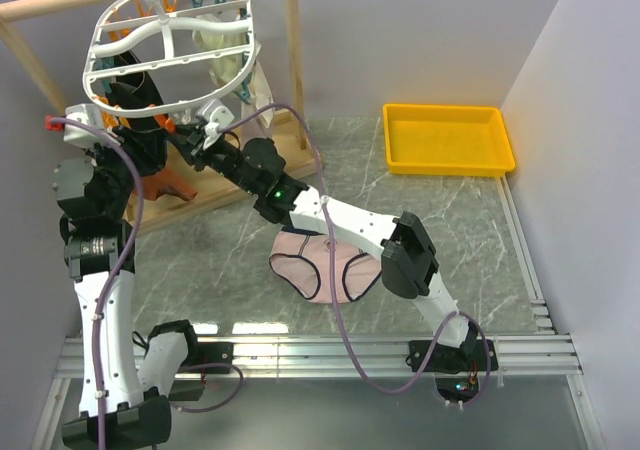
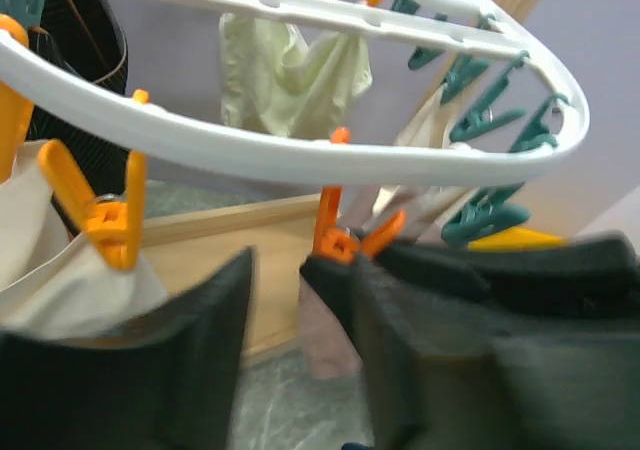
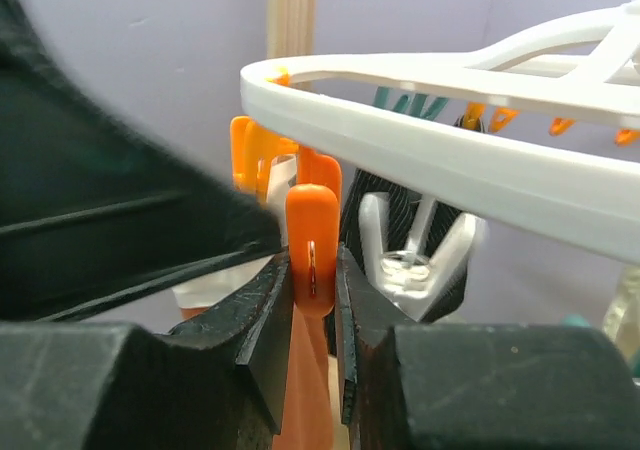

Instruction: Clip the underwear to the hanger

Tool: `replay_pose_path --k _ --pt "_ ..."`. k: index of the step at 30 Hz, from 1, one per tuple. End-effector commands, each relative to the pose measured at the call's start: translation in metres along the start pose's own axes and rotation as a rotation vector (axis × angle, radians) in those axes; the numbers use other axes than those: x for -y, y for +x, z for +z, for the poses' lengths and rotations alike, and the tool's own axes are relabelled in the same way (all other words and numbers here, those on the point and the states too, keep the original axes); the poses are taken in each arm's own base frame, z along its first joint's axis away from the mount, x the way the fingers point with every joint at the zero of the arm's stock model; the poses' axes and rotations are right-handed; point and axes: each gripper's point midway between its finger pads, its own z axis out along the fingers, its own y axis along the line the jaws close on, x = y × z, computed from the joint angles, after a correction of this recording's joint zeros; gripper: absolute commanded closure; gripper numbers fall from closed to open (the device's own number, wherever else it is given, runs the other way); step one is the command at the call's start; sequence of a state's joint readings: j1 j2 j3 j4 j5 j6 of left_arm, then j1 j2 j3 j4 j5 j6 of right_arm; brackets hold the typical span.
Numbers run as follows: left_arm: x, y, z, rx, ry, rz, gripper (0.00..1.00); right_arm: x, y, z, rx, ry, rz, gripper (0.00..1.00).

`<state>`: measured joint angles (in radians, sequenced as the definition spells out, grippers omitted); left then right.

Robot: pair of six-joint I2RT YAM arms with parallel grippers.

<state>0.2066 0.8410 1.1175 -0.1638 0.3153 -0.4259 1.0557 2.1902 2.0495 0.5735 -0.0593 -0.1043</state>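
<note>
Right claw [image 3: 313, 275] grips an orange clothespin [image 3: 312, 215] on the hanger [image 3: 450, 160], underwear [image 1: 330, 270] well apart.

Pale lilac walls [image 1: 420, 30], grey marbled tabletop [image 1: 460, 230], wooden rod frame [image 1: 292, 40], yellow tray [image 1: 448, 140] at back right.

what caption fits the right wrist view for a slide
Right end effector pinching an orange clothespin under the white hanger rim, wooden post behind.
</note>
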Motion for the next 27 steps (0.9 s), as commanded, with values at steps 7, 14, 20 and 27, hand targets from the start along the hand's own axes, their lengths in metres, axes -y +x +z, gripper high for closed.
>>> replay_pose_path --k 7,14,20,27 --pt "0.041 -0.017 -0.023 -0.006 0.150 0.046 0.33 0.004 -0.030 0.004 0.051 -0.043 0.046 1.00" --pt "0.032 -0.022 -0.003 -0.060 0.113 0.052 0.40 0.003 -0.031 0.001 0.048 -0.079 0.056 1.00" --pt "0.028 -0.027 0.006 -0.058 0.093 0.044 0.39 0.005 -0.032 0.000 0.044 -0.093 0.079 1.00" --pt "0.018 -0.022 0.008 -0.067 0.051 0.046 0.39 0.004 -0.034 -0.002 0.045 -0.108 0.076 1.00"
